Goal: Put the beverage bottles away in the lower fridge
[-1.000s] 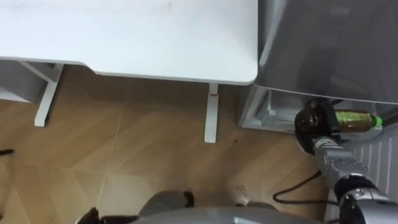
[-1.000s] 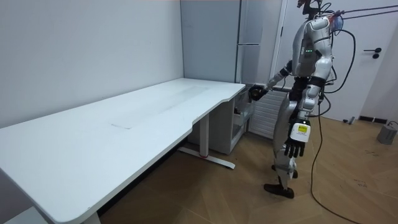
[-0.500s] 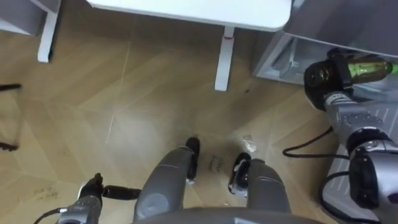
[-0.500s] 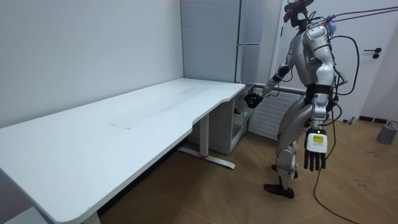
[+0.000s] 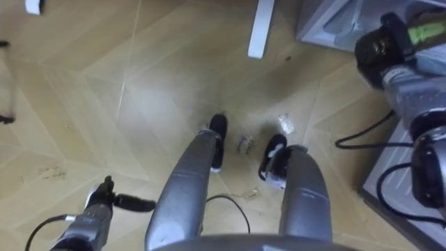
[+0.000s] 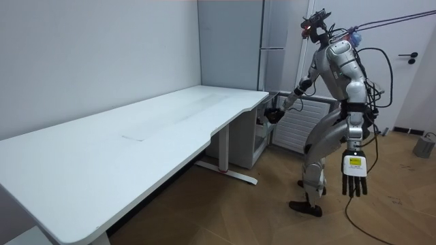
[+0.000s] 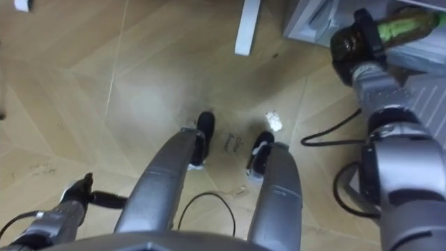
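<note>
Holding the drink bottle (image 7: 405,26) in our right hand (image 7: 352,42), fingers curled round it, just at the open lower fridge (image 5: 327,21), we could clip its frame or tip while leaning; our left hand (image 6: 355,178) hangs, fingers straight.

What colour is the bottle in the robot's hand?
The bottle is brown with a green label and cap, clearest in the right eye view.

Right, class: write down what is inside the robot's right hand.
A brown drink bottle lies sideways in the right hand, its far end sticking out past the curled fingers. The end inside the hand is covered and cannot be seen.
</note>
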Robot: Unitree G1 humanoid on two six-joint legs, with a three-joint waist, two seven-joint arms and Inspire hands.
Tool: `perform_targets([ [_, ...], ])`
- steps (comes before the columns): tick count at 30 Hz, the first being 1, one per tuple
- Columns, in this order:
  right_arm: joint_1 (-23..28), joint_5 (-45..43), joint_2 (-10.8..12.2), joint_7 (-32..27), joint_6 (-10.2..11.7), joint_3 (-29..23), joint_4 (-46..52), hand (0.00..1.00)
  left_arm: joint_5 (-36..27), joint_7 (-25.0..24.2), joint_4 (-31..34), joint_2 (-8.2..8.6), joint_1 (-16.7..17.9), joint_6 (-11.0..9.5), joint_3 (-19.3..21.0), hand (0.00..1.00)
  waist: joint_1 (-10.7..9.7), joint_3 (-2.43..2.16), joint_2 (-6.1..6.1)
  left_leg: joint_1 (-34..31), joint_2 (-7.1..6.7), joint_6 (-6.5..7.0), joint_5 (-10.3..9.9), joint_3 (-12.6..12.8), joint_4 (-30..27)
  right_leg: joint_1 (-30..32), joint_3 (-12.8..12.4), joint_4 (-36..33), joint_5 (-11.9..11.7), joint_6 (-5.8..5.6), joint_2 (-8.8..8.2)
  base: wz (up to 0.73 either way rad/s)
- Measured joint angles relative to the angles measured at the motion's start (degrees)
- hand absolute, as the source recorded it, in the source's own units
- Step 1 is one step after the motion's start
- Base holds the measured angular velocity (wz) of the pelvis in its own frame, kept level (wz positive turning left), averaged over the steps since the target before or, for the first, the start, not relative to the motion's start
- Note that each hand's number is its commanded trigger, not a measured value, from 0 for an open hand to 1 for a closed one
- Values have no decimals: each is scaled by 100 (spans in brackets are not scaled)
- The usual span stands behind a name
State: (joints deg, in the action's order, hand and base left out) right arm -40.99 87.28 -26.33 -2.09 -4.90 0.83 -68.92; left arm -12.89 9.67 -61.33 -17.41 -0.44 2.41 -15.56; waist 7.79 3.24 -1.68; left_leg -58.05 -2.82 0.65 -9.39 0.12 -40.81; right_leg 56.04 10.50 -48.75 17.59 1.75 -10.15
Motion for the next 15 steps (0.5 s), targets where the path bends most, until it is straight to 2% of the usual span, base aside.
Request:
perform_targets([
  [4, -112, -97, -15, -168, 10, 28, 56, 100, -169, 82, 8, -10, -1, -92, -45, 0, -180, -7, -62, -96, -6, 12, 6, 79, -51, 123, -2, -79, 10, 6, -70, 1],
  [10, -242, -198, -101, -346, 13, 15, 178, 100, -326, 119, 116, -38, 2, -112, -40, 0, -291, -13, -93, -149, 21, 48, 10, 118, -86, 164, -13, -100, 3, 6, -62, -1],
  [11, -258, -198, -102, -364, 19, 10, 179, 92, -328, 123, 125, -38, 2, -115, -40, 0, -293, -13, -94, -149, 23, 50, 12, 122, -86, 164, -14, -99, 1, 6, -62, -4],
  [12, -276, -198, -104, -421, 28, 10, 201, 80, -328, 139, 138, -42, 2, -119, -40, 0, -294, -14, -94, -148, 27, 55, 15, 128, -86, 164, -15, -96, -7, 7, -60, 0],
  [13, -276, -198, -104, -449, 32, 10, 218, 2, -328, 144, 145, -47, 3, -118, -40, 0, -294, -14, -94, -148, 28, 57, 17, 129, -86, 164, -15, -94, -9, 7, -59, 0],
  [15, -276, -197, -105, -506, 54, 10, 235, 0, -328, 170, 169, -76, 9, -118, -40, 0, -285, -14, -94, -148, 31, 64, 21, 133, -86, 164, -15, -91, -17, 6, -60, 0],
])
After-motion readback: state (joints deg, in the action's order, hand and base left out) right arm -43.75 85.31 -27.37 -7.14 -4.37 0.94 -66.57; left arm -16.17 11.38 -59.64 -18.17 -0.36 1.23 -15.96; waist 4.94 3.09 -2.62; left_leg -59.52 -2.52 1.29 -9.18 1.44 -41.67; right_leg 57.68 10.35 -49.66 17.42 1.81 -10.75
